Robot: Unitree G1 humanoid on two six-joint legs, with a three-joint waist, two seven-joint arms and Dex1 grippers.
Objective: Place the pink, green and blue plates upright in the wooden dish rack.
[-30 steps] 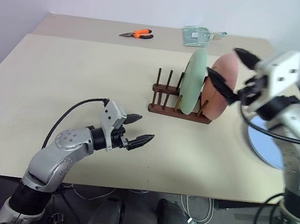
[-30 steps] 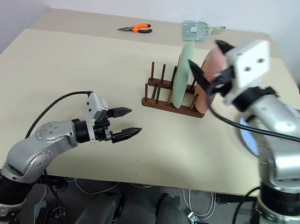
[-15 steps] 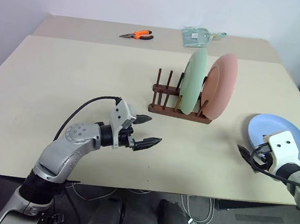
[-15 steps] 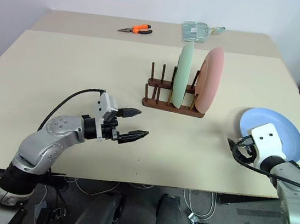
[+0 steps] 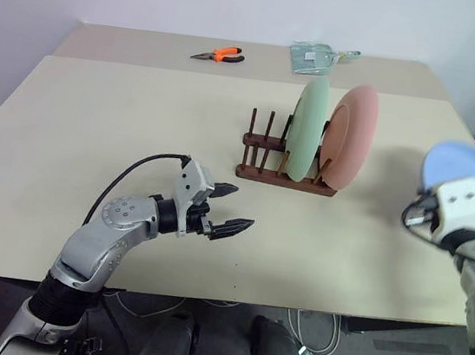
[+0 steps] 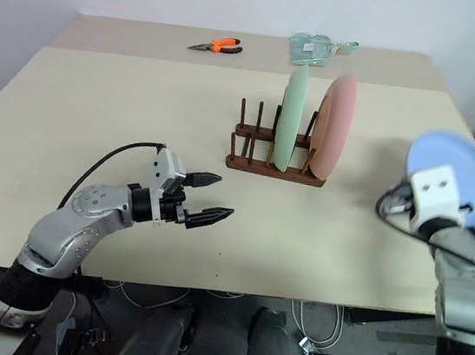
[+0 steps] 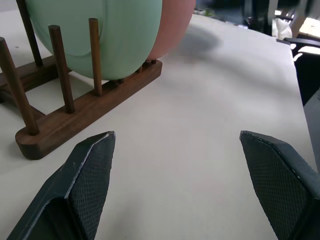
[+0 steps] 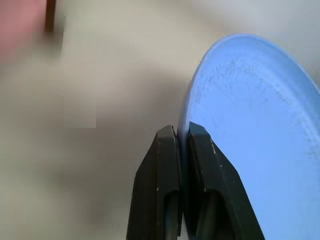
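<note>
The green plate [image 5: 307, 125] and the pink plate [image 5: 352, 136] stand upright side by side in the right end of the wooden dish rack [image 5: 262, 159], whose left pegs are free. At the table's right edge the blue plate [image 5: 463, 163] hangs tilted in the air, above the tabletop. My right gripper [image 8: 182, 132] is shut on its rim, one finger on each face. My left gripper [image 5: 242, 206] hovers open and empty low over the table, in front and to the left of the rack [image 7: 85, 107], pointing toward it.
Orange-handled pliers [image 5: 217, 53] and a small translucent green dustpan lie on the far table section behind the rack. The beige table [image 5: 96, 124] is bare to the left of the rack and along its front edge.
My right arm swung from beside the rack down to the blue plate at the right edge, shut on its rim and lifted it off the table. The left gripper stayed open in place.
</note>
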